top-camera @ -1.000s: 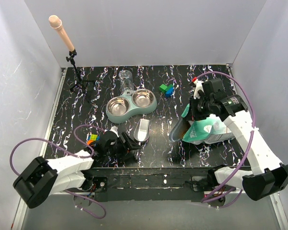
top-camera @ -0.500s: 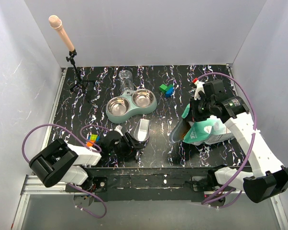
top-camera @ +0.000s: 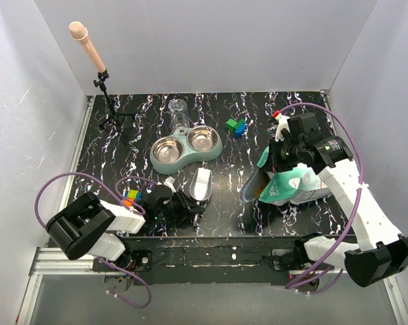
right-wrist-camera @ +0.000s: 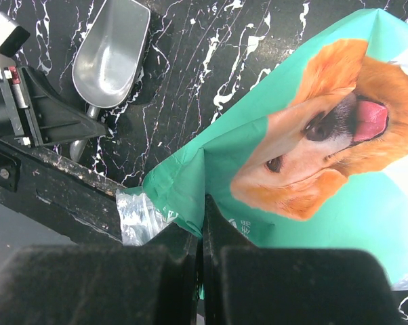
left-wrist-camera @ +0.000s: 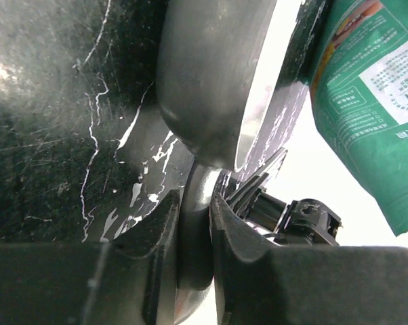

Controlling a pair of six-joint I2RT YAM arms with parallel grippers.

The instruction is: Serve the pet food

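Left pincer, we see, pinches the handle of the metal scoop, whose bowl shows bare metal; our right pincer pinches the teal dog-printed bag at its edge.

The pet food shows only as an orange-brown patch inside the open bag.

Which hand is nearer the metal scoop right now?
Left. The left hand is clamped on the handle of the scoop, at its near end. The right hand is off to its right, pinching the bag.
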